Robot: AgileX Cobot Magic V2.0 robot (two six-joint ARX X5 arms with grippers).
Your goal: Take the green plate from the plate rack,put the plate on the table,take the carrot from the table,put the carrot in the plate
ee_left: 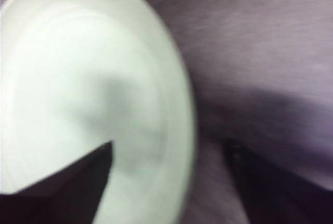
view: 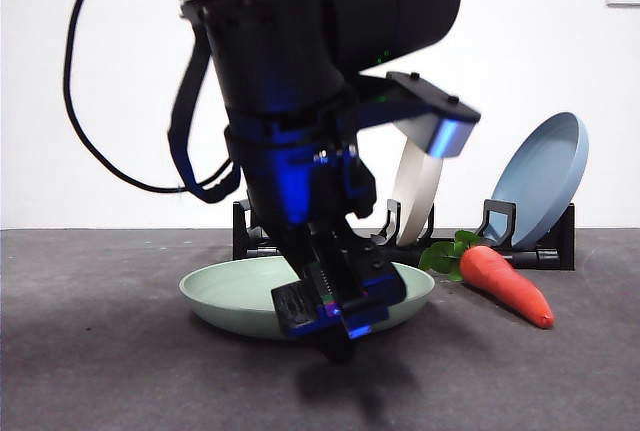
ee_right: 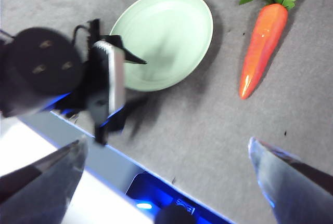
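Note:
The green plate point(view: 230, 296) lies flat on the table point(view: 100, 371) in front of the plate rack point(view: 545, 251). My left gripper point(view: 335, 321) hangs low at the plate's near rim. In the left wrist view the gripper point(ee_left: 169, 146) is open, one jaw over the plate point(ee_left: 78, 78) and the other over the table. The carrot point(view: 510, 286) lies on the table to the right of the plate, leaves toward the rack. My right gripper point(ee_right: 166, 146) is open and empty, high above the plate point(ee_right: 166, 31), the carrot point(ee_right: 263, 42) and the left gripper point(ee_right: 132, 78).
A cream-white plate point(view: 415, 196) and a blue plate point(view: 540, 181) stand in the rack behind. The left arm fills the middle of the front view. A white wall stands behind the rack.

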